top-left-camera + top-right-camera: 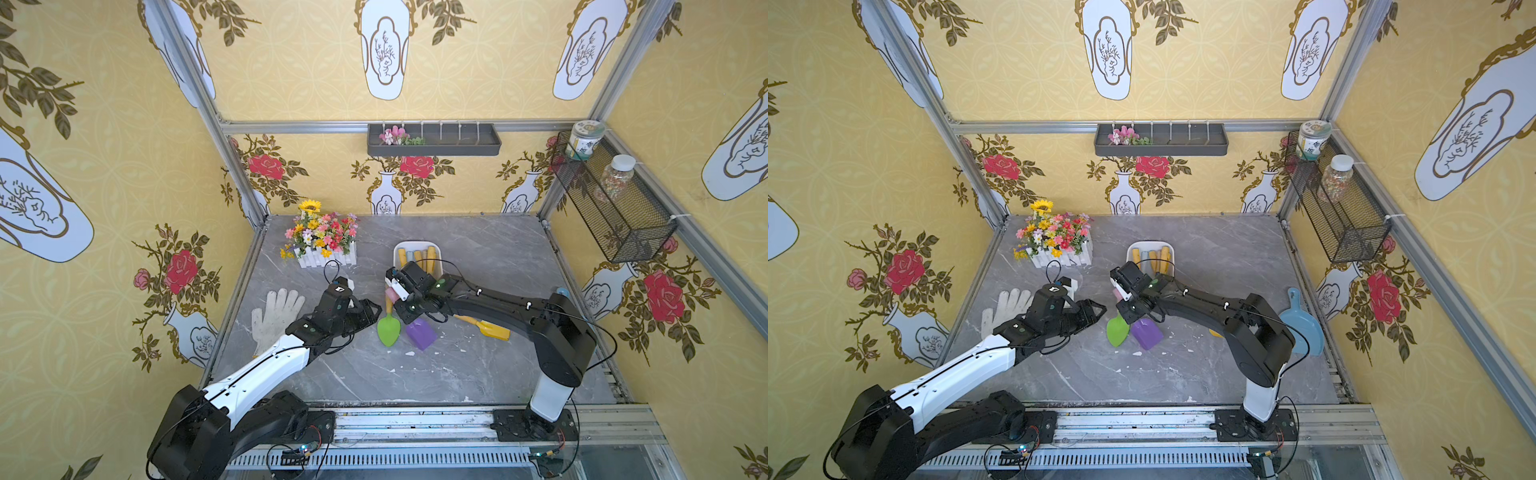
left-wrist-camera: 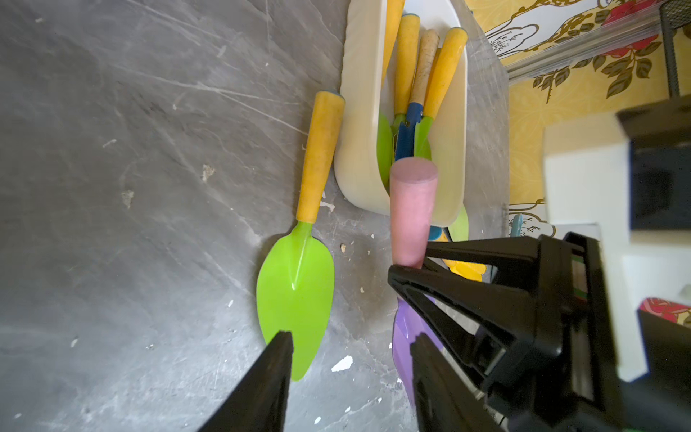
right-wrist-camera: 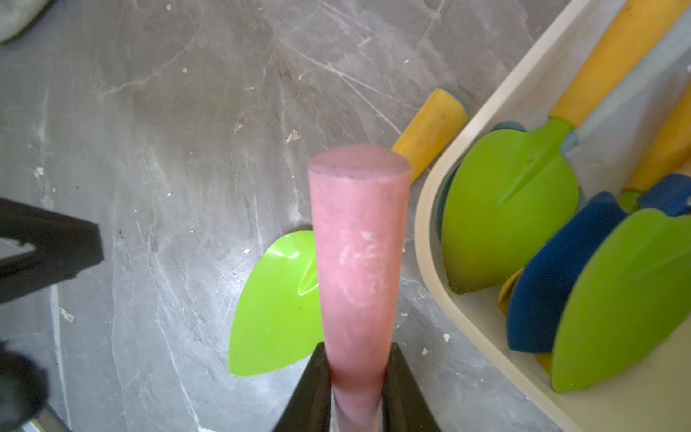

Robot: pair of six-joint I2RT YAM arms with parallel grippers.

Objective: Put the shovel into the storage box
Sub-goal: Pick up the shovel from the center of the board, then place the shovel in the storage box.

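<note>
Two fingers of the right gripper [image 3: 355,359] pinch the pink handle [image 3: 357,243] of the purple shovel [image 1: 420,332], just beside the storage box [image 1: 417,243]; likely light, stiff, smooth plastic, it seems best gripped there, while the left gripper [image 2: 351,336] hangs open and empty.

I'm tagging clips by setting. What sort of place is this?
Probably a mock garden corner inside a robot test cell: aluminium frame with floral wallpaper panels, a flower planter, and toy shovels in a white storage box.
</note>
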